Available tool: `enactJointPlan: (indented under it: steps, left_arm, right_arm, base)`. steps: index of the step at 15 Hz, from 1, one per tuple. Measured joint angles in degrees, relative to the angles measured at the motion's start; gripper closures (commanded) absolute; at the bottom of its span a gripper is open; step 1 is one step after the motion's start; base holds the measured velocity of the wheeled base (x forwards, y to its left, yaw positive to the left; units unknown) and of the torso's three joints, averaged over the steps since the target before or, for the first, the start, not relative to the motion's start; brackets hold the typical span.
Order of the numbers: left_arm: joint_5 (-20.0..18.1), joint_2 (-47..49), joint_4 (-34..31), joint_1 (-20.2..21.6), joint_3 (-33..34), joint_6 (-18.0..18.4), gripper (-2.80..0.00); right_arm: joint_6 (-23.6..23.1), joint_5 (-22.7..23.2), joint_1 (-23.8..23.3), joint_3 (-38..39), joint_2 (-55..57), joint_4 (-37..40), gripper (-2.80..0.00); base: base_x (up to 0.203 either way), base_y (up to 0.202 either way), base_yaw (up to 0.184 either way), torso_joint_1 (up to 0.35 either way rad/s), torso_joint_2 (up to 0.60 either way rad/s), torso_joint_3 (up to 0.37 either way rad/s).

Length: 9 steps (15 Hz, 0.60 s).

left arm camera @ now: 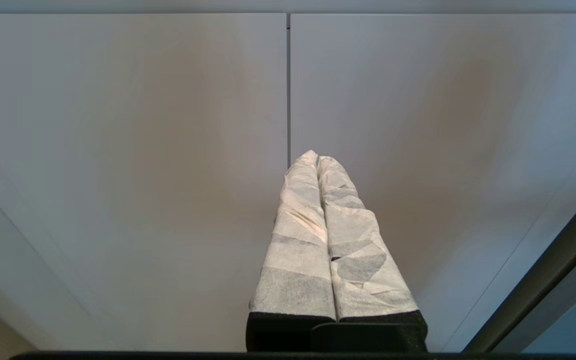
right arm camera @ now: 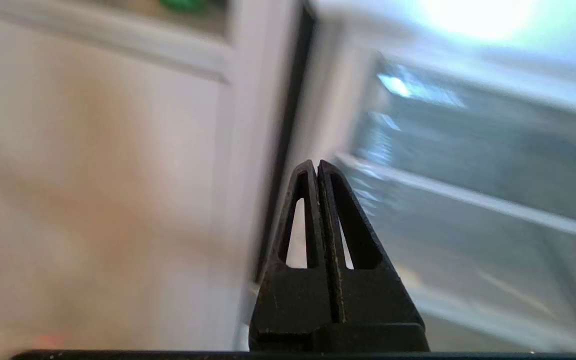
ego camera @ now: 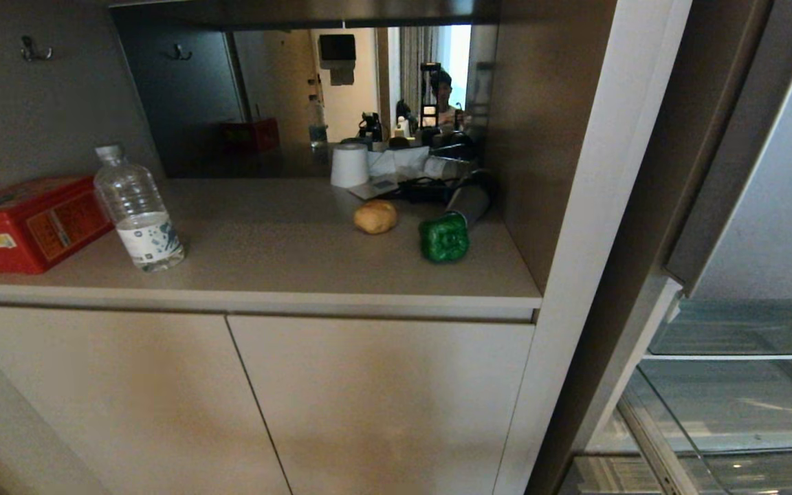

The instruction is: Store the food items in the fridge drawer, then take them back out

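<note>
A tan potato [ego camera: 375,216] and a glossy green bell pepper [ego camera: 444,238] lie side by side on the beige counter [ego camera: 286,261], the pepper nearer the right wall. Neither arm shows in the head view. My left gripper [left arm camera: 317,158], its fingers wrapped in white, is shut and empty in front of the beige cabinet doors [left arm camera: 168,150]. My right gripper [right arm camera: 316,163], black, is shut and empty, pointing at the seam between the cabinet and the open fridge [right arm camera: 468,150]. A bit of the pepper [right arm camera: 183,4] shows above it. I cannot pick out the fridge drawer among the clear fridge parts.
A clear water bottle [ego camera: 138,213] and a red tin box [ego camera: 25,223] stand on the counter's left. Clutter and a white roll [ego camera: 350,165] sit at the back by a mirror. The fridge door [ego camera: 746,137] is swung open at the right over glass shelves [ego camera: 740,330].
</note>
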<state>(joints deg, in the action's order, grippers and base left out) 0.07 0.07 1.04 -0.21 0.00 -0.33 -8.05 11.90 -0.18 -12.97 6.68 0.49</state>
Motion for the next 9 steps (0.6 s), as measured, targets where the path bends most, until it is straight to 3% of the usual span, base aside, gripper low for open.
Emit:
enactJointPlan:
  steps: [2,6,7,9]
  left_arm:
    - [0.0,0.0,0.0,0.0,0.0,0.0,0.0]
    - [0.0,0.0,0.0,0.0,0.0,0.0,0.0]
    - [0.0,0.0,0.0,0.0,0.0,0.0,0.0]
    - [0.0,0.0,0.0,0.0,0.0,0.0,0.0]
  right_arm:
    - [3.3,7.4,0.0,-7.8,8.3,0.0,0.0]
    - [8.4,30.3,1.1,-18.8,23.9,0.5,0.0]
    - [8.5,33.9,2.7,-20.0,26.8,0.7,0.0]
    - [8.2,34.4,6.7,-21.7,33.9,0.5,0.0]
  base:
    - [0.0,0.0,0.0,0.0,0.0,0.0]
    - [0.0,0.0,0.0,0.0,0.0,0.0]
    - [0.0,0.0,0.0,0.0,0.0,0.0]
    - [0.0,0.0,0.0,0.0,0.0,0.0]
